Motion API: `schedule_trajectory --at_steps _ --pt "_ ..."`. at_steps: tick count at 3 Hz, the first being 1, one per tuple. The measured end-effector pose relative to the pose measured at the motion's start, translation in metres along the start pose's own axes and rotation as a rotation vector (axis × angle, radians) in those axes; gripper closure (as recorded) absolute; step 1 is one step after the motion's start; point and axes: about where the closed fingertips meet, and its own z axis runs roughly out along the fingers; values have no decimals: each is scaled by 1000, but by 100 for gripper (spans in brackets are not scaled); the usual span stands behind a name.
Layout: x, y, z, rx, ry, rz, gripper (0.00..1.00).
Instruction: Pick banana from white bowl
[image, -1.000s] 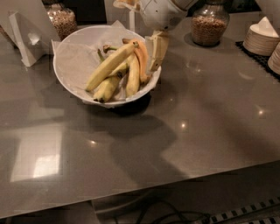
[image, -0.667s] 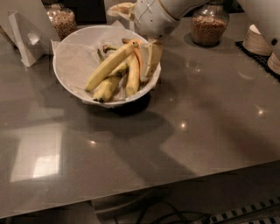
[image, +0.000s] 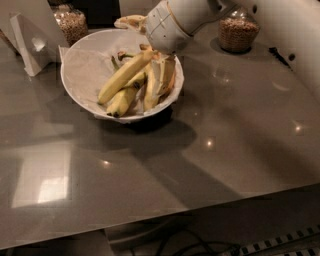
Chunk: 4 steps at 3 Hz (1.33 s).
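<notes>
The white bowl (image: 75, 92) is large, round and lined with crinkled white paper; it stands on the grey table at the upper left. Several yellow bananas (image: 122, 77) lie in it, stems pointing to the back right. My gripper (image: 161, 76) reaches down from the upper right into the right half of the bowl, right at the bananas by the rim. Its white wrist (image: 167, 22) hangs over the bowl's back edge and leaves most of the banana stems in view.
A glass jar of brown grains (image: 239, 32) stands at the back right and another jar (image: 72, 22) at the back left. A white folded holder (image: 30, 42) stands left of the bowl. The table's front edge (image: 210, 205) runs across the bottom, with cables below.
The arm has moved left and lower over the bowl, and the gripper now sits deeper among the bananas on the right side. The bowl and the bananas have stayed put.
</notes>
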Motion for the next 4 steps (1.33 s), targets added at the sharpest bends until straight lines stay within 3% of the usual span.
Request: schedule_trajectory --at_steps 1,2,3,4 --pt "4 -2 12 0 -22 -8 1" --pt "9 -2 21 -5 -30 -7 9" --pt "11 -2 25 -6 -33 -6 27" --pt "13 -3 28 -4 -36 -6 51"
